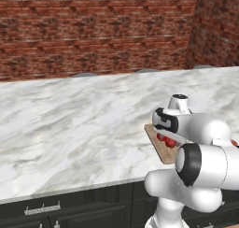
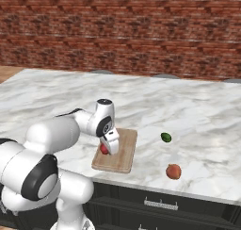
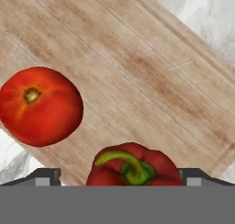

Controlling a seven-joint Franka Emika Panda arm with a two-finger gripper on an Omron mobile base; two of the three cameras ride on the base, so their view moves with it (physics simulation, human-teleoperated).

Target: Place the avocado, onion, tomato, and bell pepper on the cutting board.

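Pincer (image 3: 120, 176): spread wide, straddling the bell pepper (image 3: 133, 165), gripping nothing.
Cutting board (image 2: 123, 151): carries bell pepper and tomato (image 3: 40, 105).
Desk (image 2: 197, 116): avocado (image 2: 165, 137) and onion (image 2: 173, 171) beside the board.

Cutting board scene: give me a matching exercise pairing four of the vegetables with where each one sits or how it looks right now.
Things:
1. tomato
2. bell pepper
3. avocado
4. onion

Descriptions:
A. dark green, on the marble counter, farther from the front edge
B. red with a green stem, on the cutting board between the finger tips
C. peach-tan, on the counter near its front edge
D. round and red, near the board's edge

Pairs: 1-D, 2-B, 3-A, 4-C
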